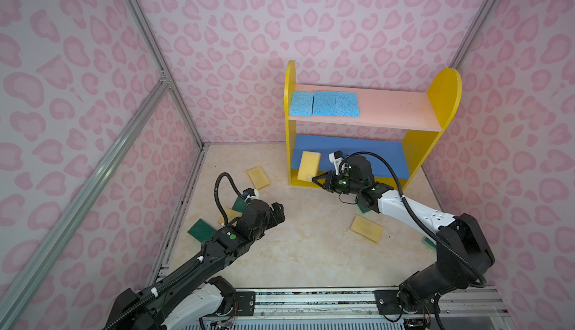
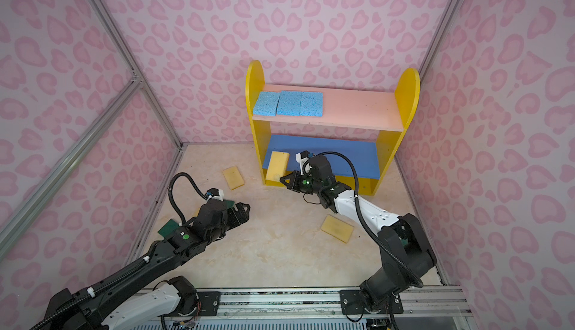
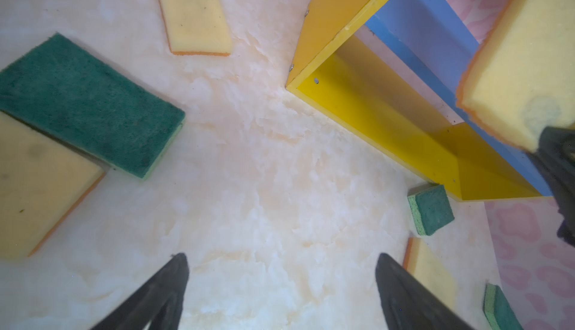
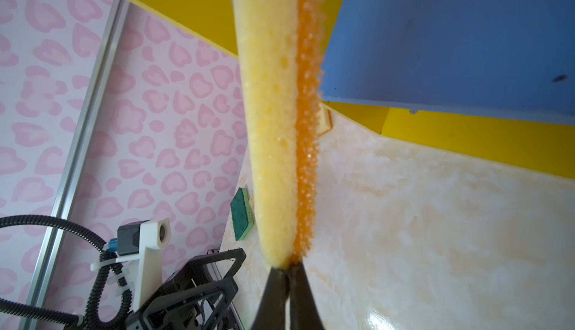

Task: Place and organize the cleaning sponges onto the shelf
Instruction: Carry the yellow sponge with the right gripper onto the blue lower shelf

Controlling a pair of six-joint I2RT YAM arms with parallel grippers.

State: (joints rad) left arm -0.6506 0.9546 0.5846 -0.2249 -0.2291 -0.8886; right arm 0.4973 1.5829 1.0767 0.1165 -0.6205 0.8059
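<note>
In both top views I look steeply down from high above the arm bases at the small wooden shelf [image 1: 398,107] with yellow round-topped sides, pink upper board and blue middle board, standing by the far wall; the two views overlap almost wholly. My left wrist camera sits close over the marbled cream floor [image 3: 264,188], facing the shelf's open lower bay. My right wrist camera, nearest the shelf, sights along a pale yellow sponge [image 4: 270,126] with orange backing. Both wrist views share that sponge and the blue board.

Pink-patterned walls [image 1: 311,17] enclosed a cream marbled floor [image 1: 295,250]. Aluminium bars [image 1: 93,182] crossed the left wall, and a metal rail [image 1: 314,297] ran along the front.
</note>
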